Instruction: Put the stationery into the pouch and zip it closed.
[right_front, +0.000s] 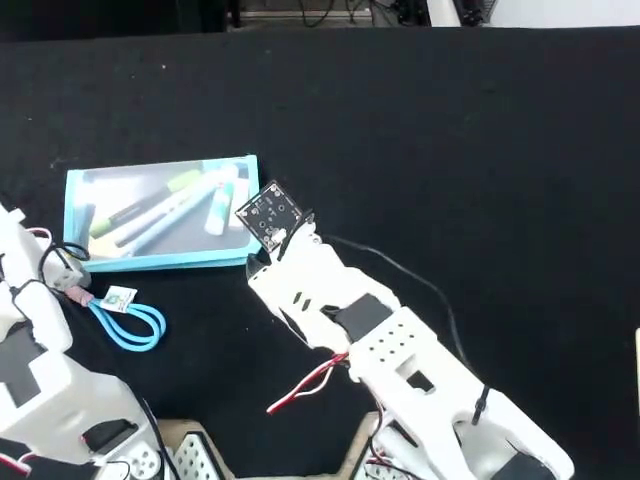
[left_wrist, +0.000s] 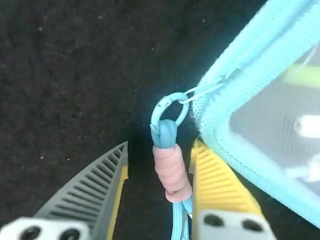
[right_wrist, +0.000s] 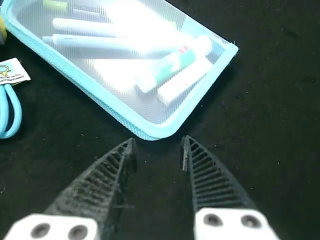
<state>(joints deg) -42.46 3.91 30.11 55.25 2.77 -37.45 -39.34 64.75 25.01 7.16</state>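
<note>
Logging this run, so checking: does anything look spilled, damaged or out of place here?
Nothing stands out. The stationery lies inside the pouch, which lies flat and intact. Its blue cord runs through the open left gripper and loops on the table; the open right gripper sits by a pouch corner.

Print on paper tag (right_wrist: 10, 71) illegible
</note>
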